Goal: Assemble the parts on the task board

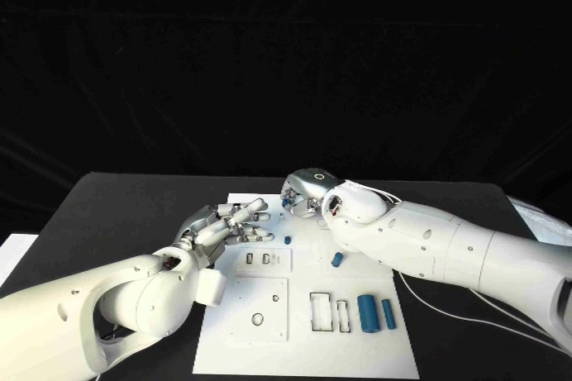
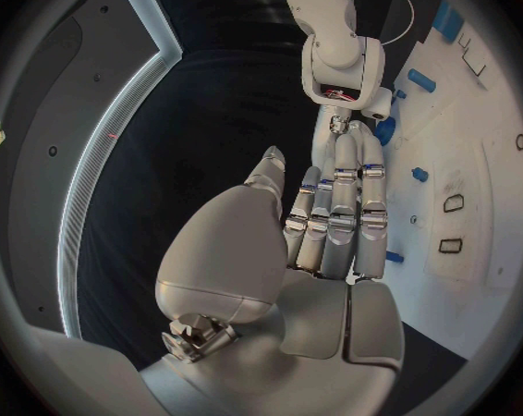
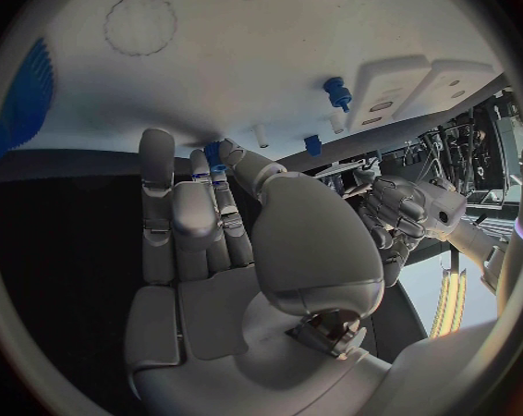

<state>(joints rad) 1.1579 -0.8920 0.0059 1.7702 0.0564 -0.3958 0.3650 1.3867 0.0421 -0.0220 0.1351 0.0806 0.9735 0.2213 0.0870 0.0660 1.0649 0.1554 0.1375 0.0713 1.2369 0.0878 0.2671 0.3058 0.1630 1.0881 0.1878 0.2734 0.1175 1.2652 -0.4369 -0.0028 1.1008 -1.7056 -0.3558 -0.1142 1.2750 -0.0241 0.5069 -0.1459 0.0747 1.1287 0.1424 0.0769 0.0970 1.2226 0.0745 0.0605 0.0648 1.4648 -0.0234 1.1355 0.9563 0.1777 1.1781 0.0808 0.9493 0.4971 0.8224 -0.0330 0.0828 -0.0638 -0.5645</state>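
- Working at the far end of the white rectangular task board, we have both silver hands close together there, near the board's far edge.
- Our right hand reaches over that far edge with its fingers lying side by side; the right wrist view shows something small and blue at the fingertips against the thumb, which we judge to be a part pinched for seating, though we cannot tell this for certain.
- Our left hand hovers over the board's left side, fingers extended together and holding nothing, probably waiting while the other hand works.
- A small blue peg stands just beside the left fingertips, and a small blue slanted piece lies further toward the right arm.
- Two larger blue cylinders lie side by side at the board's near right, next to the rectangular slots, apparently awaiting their turn.
- Several slots look unfilled, so we judge the assembly far from done on the black desk.
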